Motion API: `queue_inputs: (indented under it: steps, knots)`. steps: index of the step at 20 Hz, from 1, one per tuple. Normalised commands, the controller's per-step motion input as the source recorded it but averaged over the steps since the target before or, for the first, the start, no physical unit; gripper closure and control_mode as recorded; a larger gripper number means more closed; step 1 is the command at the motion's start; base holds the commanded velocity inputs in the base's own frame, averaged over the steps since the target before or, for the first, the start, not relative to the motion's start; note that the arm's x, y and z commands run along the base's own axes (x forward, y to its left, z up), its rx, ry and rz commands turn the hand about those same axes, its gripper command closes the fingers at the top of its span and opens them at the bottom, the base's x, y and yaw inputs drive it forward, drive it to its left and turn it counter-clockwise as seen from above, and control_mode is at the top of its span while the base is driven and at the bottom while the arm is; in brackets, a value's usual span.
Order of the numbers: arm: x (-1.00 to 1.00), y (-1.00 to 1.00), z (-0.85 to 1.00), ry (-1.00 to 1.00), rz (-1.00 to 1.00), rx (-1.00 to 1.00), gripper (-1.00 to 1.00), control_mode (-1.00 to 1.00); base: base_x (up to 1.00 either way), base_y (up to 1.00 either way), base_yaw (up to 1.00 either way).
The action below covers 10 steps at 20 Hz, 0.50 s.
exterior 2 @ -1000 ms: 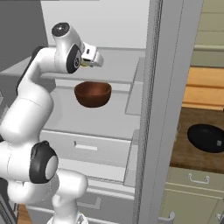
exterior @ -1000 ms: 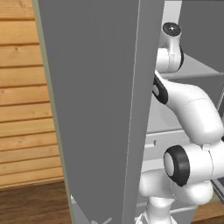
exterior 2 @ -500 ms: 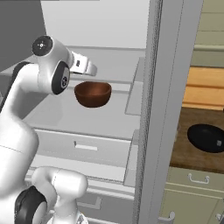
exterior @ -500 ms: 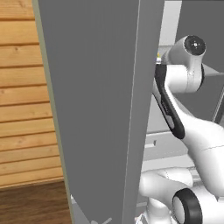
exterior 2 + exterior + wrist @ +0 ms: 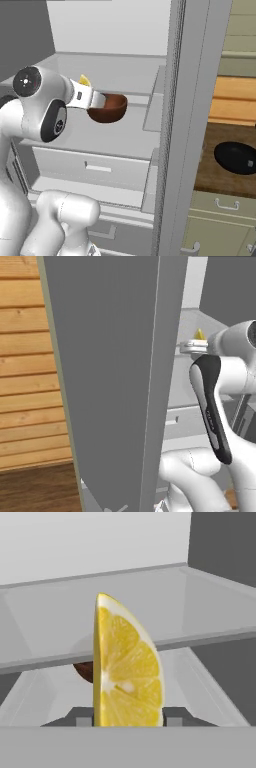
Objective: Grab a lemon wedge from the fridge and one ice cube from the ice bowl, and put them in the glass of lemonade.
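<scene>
I have the lemon wedge point(image 5: 127, 672) clamped between the fingers point(image 5: 127, 717), standing on end right in front of the hand camera with its cut face toward the lens. From the right base view the same wedge point(image 5: 85, 80) shows as a yellow tip above the wrist, inside the open fridge point(image 5: 175, 125), just near of a brown bowl point(image 5: 107, 107) that sits on the middle shelf point(image 5: 125, 142). The left base view catches that yellow tip point(image 5: 200, 334) past the edge of the open fridge door point(image 5: 110, 376).

The first pickup looks done; the step in hand, as I judge it, is carrying the wedge out of the fridge toward the glass of lemonade. To do it well I would pull straight back along the shelf before turning, keeping the hand level so the wedge does not tip in the grip, and keep the elbow clear of the door on the left and the fridge's right wall. The brown bowl is close behind the wedge, so any swing should wait until the hand is out past the shelf's near edge.

Farther right, outside the fridge, the black ice bowl point(image 5: 235, 157) rests on the wooden surface point(image 5: 220, 172), the next stop.
</scene>
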Motion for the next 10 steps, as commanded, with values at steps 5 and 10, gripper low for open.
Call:
queue_inputs:
  steps: [5, 10]
  knots:
    - [-0.7, 0.03, 0.0, 0.0, 0.02, 0.0, 1.0, -1.0, 0.0, 0.0, 0.0]
    - [-0.6, 0.0, 0.0, 0.0, 0.0, 0.0, 1.0, -1.0, 0.0, 0.0, 0.0]
